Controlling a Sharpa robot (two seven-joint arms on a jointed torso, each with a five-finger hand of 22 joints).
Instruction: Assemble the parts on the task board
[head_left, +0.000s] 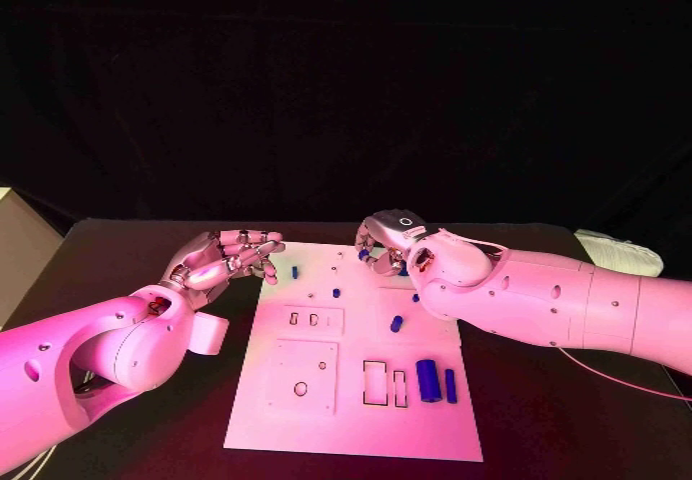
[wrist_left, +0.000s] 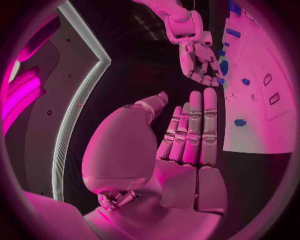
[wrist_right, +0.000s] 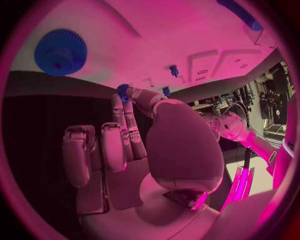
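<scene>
Blue small gear (wrist_right: 123, 90) pinched at right hand (head_left: 389, 243) fingertips, likely light, rigid, slippery; left hand (head_left: 231, 258) released, empty.

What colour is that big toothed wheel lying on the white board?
Blue. The gear shows best in the right wrist view, lying on the task board.

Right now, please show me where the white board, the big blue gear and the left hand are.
White board (head_left: 353, 425): head view, a bare part near its front edge.
Big blue gear (wrist_right: 60, 52): right wrist view, its flat face.
Left hand (head_left: 228, 257): head view, its palm.
</scene>
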